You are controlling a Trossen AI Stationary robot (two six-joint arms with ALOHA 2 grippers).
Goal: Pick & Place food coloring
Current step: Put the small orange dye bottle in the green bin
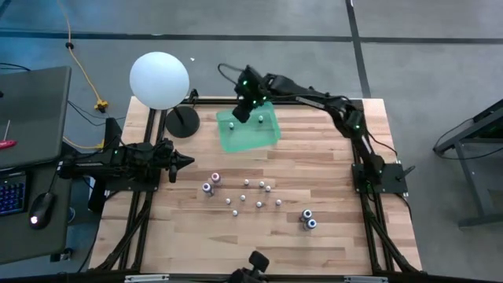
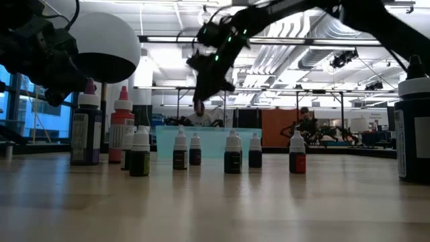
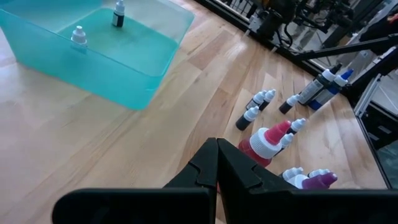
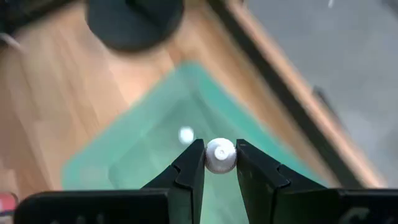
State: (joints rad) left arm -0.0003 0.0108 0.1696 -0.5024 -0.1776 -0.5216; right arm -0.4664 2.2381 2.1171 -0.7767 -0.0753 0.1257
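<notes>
On the near part of the table (image 1: 330, 157) about a dozen food coloring bottles (image 1: 246, 196) are left standing; the left hand (image 3: 217, 163) is parked beside them with fingers pressed together, holding nothing; farther back, the right hand (image 4: 221, 163) is clamped on the white cap of one small bottle (image 4: 220, 155), hung above the green bin (image 1: 248, 130), where two bottles already sit; the bottle should be lowered clear of these before the fingers are parted, so it is set upright.
</notes>
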